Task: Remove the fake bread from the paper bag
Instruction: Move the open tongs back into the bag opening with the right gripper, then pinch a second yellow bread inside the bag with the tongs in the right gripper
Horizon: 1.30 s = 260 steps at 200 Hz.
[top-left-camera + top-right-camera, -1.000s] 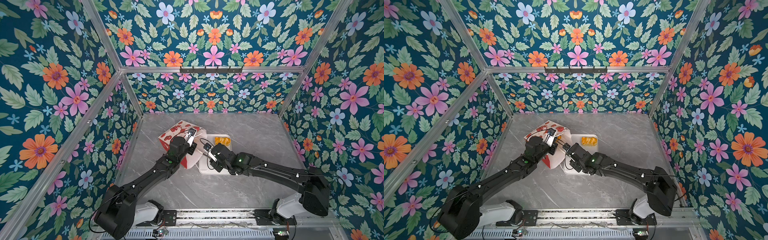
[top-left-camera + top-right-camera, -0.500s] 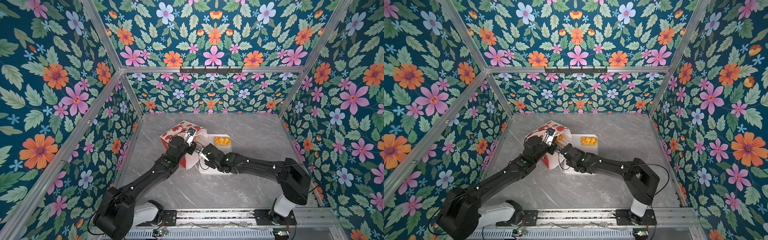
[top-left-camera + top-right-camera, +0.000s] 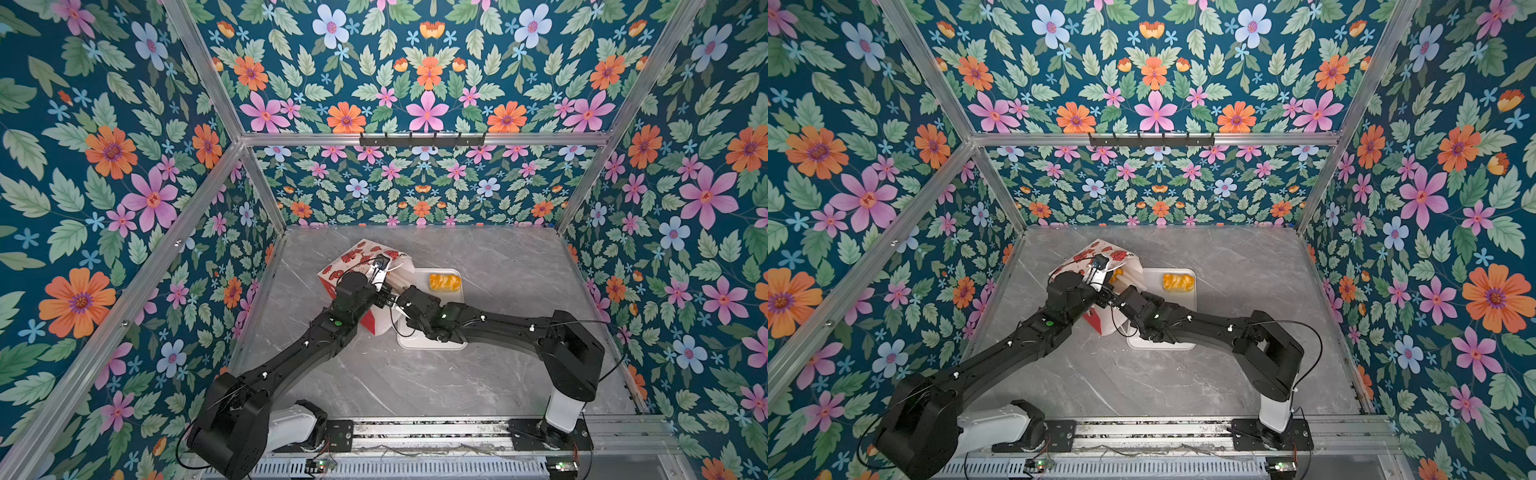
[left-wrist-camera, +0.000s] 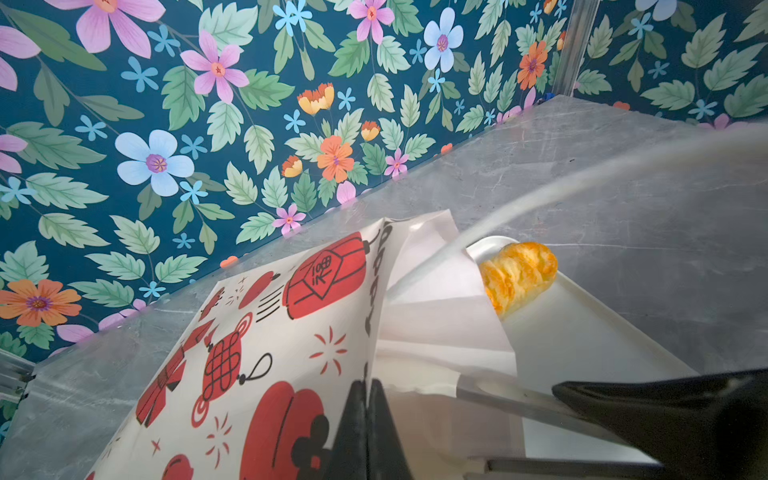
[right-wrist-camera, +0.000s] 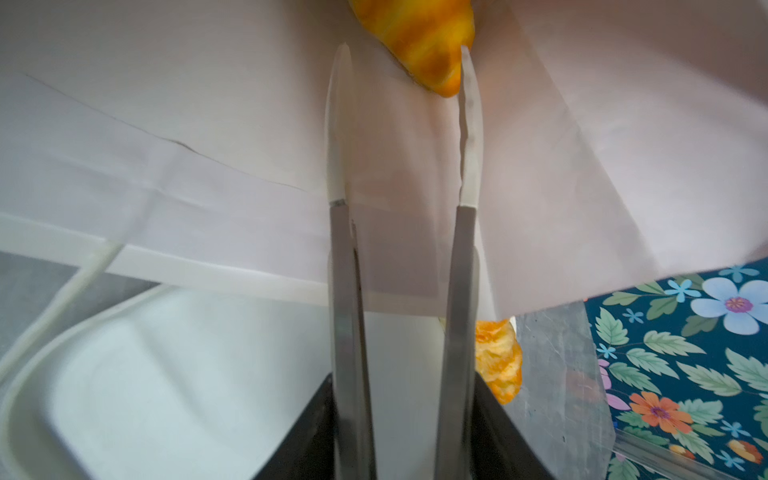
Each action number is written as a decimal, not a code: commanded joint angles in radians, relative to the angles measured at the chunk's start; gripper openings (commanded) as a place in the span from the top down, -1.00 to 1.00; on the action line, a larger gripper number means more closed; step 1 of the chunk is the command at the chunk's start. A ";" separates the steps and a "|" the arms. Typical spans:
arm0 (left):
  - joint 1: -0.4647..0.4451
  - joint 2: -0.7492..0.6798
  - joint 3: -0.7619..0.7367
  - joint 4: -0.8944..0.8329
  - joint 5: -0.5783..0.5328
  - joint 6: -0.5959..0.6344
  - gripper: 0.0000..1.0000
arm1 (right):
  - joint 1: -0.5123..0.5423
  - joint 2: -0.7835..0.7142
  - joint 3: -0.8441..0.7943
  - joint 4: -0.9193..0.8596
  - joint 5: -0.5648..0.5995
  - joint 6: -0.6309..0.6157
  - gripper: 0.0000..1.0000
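Note:
The paper bag [image 3: 353,259] [image 3: 1088,257], red and white with lantern prints, lies tilted on the table with its mouth toward the tray. My left gripper [image 4: 368,384] is shut on the bag's rim [image 4: 374,332] and holds the mouth apart. My right gripper [image 5: 405,54] reaches into the white lining [image 5: 208,124] with its long metal fingers open. A glossy orange croissant [image 5: 419,37] lies just beyond them, its point touching one fingertip [image 5: 467,75]. Nothing sits between the fingers. Another piece of fake bread [image 3: 444,281] [image 3: 1178,281] [image 4: 519,274], ridged and golden, lies on the tray.
The flat white tray [image 3: 432,345] [image 3: 1163,345] sits right of the bag, under my right wrist. A white cord handle [image 4: 540,199] arcs across the left wrist view. Floral walls close in the grey marble table [image 3: 498,374] on three sides.
My right arm has swung left from over the tray to the bag's mouth, and its fingers have gone inside and spread slightly. The left gripper has kept its hold on the rim.

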<state>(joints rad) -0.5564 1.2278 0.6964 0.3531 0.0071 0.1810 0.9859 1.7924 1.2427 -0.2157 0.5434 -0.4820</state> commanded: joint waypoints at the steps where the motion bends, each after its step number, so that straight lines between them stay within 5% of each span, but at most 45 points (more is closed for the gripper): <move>1: -0.004 0.005 0.005 0.027 0.043 -0.008 1.00 | 0.009 -0.018 0.010 0.078 0.009 0.008 0.08; 146: -0.004 0.035 0.015 0.041 0.033 -0.023 1.00 | 0.086 -0.019 0.045 -0.003 0.127 -0.008 0.10; 260: 0.005 -0.001 0.005 0.023 0.012 0.011 1.00 | 0.074 -0.098 -0.156 0.144 0.187 -0.060 0.16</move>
<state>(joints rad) -0.5568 1.2259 0.6991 0.3573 0.0345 0.1852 1.0603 1.7157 1.1156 -0.1699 0.7124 -0.5133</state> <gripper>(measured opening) 0.050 0.427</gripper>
